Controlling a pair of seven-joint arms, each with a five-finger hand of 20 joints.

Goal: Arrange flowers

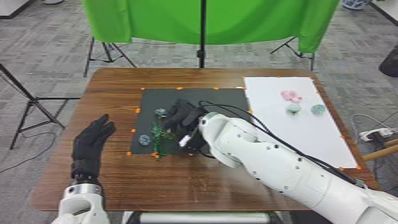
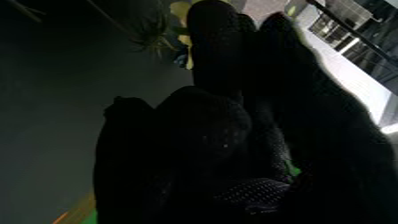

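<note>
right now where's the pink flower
Head view, right side: the pink flower is on the white sheet, beside two pale green pieces.

The tabletop (image 1: 222,187) is smooth, faintly glossy wood — the green backdrop (image 1: 160,20) draped cloth, the dark mat (image 1: 197,94) matt.

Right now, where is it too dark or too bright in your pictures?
Head view: light looks fairly even, the white sheet is very bright, and the black right hand nearly blends into the dark mat. Right wrist view: that hand is mostly deep shadow, with a small bright glare beyond its fingers.
</note>
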